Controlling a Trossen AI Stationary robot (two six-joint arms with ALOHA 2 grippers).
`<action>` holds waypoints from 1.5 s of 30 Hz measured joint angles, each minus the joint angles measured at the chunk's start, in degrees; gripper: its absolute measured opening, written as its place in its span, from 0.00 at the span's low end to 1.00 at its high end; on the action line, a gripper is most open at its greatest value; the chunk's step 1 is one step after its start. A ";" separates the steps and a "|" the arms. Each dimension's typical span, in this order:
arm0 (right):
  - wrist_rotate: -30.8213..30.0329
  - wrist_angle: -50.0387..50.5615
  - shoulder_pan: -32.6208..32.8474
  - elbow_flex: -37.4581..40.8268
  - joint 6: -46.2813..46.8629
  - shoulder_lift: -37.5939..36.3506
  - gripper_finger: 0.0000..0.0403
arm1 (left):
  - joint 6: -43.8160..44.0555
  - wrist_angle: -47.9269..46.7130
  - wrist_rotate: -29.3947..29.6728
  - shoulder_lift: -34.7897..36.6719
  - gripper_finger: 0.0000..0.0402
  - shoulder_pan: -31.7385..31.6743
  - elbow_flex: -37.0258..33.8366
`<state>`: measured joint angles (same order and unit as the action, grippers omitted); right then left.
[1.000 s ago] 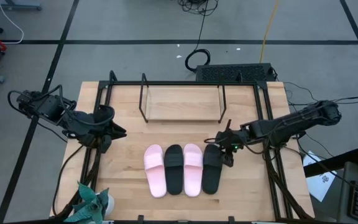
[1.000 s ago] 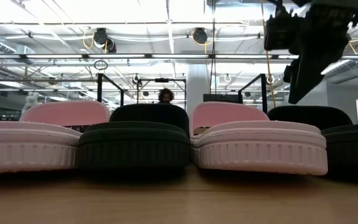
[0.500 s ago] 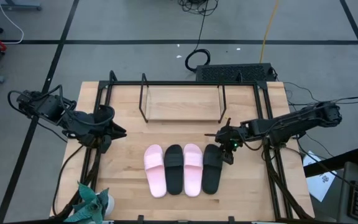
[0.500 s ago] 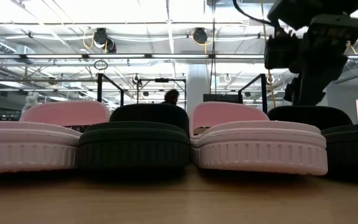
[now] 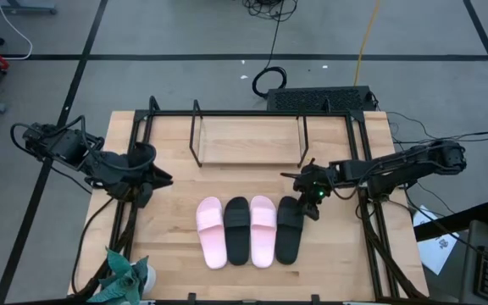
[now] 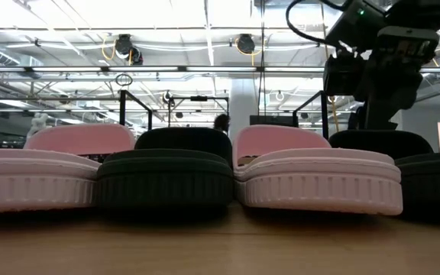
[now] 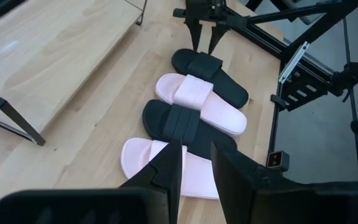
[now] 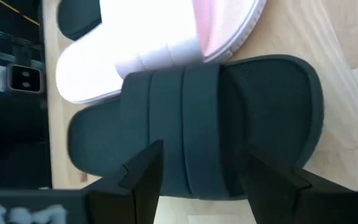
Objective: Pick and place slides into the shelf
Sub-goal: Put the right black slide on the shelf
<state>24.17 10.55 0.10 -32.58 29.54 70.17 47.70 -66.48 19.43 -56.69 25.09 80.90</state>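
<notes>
Now, from above, the right gripper [image 5: 305,191] hangs over the toe end of the outermost black slide [image 5: 289,228], its jaws apart. Three more slides lie beside it in a row, and the shelf [image 5: 248,141] stands well apart, behind the jaws. The left gripper [image 5: 161,179] waits at the table's left edge.

From table height, the right gripper [image 6: 373,72] is above this black slide [image 6: 403,164].

The left wrist view shows the left fingers [image 7: 169,171] only a little apart, holding nothing.

In the right wrist view, the black slide [image 8: 197,121] lies just below, between the spread fingers [image 8: 142,174].
</notes>
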 joint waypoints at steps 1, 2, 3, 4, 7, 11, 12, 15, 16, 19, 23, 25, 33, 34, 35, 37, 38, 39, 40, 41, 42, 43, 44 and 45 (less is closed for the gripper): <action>0.29 -0.09 -0.19 0.09 -0.02 0.00 0.47 | 0.09 0.00 0.20 0.00 0.21 -0.01 0.00; 0.86 -0.07 -0.41 0.09 -0.11 0.00 0.47 | 0.20 0.00 0.21 0.00 0.21 -0.01 0.00; 1.56 -0.13 -0.61 0.09 -0.15 0.00 0.47 | 0.25 0.00 0.23 0.00 0.21 -0.01 0.00; 1.75 -0.16 -0.81 0.09 -0.17 0.00 0.47 | 0.29 0.02 0.25 0.00 0.21 -0.01 0.00; 2.98 -0.12 -1.17 0.09 -0.34 0.00 0.47 | 0.44 0.02 0.27 0.00 0.21 -0.01 0.00; 3.14 -0.51 -1.21 0.09 -0.58 0.64 0.47 | 0.50 0.02 0.98 0.00 0.21 -0.01 0.00; 3.12 -0.53 -1.21 0.09 -0.59 0.74 0.47 | 0.50 0.02 1.28 0.00 0.21 -0.01 0.00; 3.45 -3.17 -1.21 0.06 -0.47 1.67 0.47 | 0.49 0.04 1.67 0.00 0.21 0.01 0.00; 3.97 -3.64 -1.21 0.05 -0.36 2.09 0.47 | 0.48 0.02 1.67 0.00 0.21 0.01 0.00; 4.62 -4.79 -1.21 0.07 -0.28 3.53 0.47 | 0.49 0.04 1.67 0.00 0.21 0.01 0.00; 6.10 -6.01 -1.21 0.11 -0.42 5.69 0.47 | 0.51 0.04 1.69 0.00 0.21 0.01 0.00; 6.18 -6.10 -1.21 0.07 -0.52 6.46 0.47 | 0.51 0.02 1.67 0.00 0.21 0.01 0.00; 8.29 -7.68 -1.23 0.07 -1.08 8.55 0.47 | 0.22 0.00 1.67 0.00 0.21 -0.01 0.00; 8.94 -8.33 -1.23 0.07 -1.08 8.50 0.47 | 0.20 0.00 1.67 0.00 0.21 -0.01 0.00; 9.16 -9.05 -1.21 0.07 -0.99 8.58 0.46 | 0.18 -0.02 1.67 0.00 0.21 -0.01 0.00; 9.39 -9.36 -1.21 0.07 -0.86 8.99 0.46 | 0.06 -0.05 1.67 0.00 0.21 -0.01 0.00; 9.90 -9.32 -1.23 0.07 -0.85 9.03 0.46 | 0.05 -0.09 1.67 0.00 0.21 -0.01 0.00; 10.34 -9.35 -1.25 0.07 -0.85 9.04 0.46 | 0.05 -0.14 1.67 0.00 0.21 0.01 0.00; 10.59 -9.51 -1.22 0.07 -0.85 9.24 0.46 | 0.05 -0.19 1.67 0.00 0.21 0.01 0.00; 10.72 -9.47 -1.21 0.07 -0.89 9.42 0.46 | 0.05 -0.22 1.67 0.00 0.21 0.01 0.00; 10.74 -9.38 -1.19 0.17 -1.02 9.49 0.46 | 0.05 -0.24 1.67 0.00 0.21 0.01 0.00; 11.14 -9.45 -1.20 0.34 -1.14 9.45 0.46 | 0.05 -0.24 1.67 0.00 0.21 0.01 0.00; 11.76 -9.66 -1.22 0.51 -1.15 9.39 0.46 | 0.05 -0.24 1.67 0.00 0.21 0.01 0.00; 12.06 -9.76 -1.23 0.80 -1.14 9.40 0.46 | 0.05 -0.24 1.67 0.00 0.21 0.01 0.00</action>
<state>36.23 0.79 -1.13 -31.79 28.40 79.57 47.75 -66.72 21.10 -56.69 25.10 80.90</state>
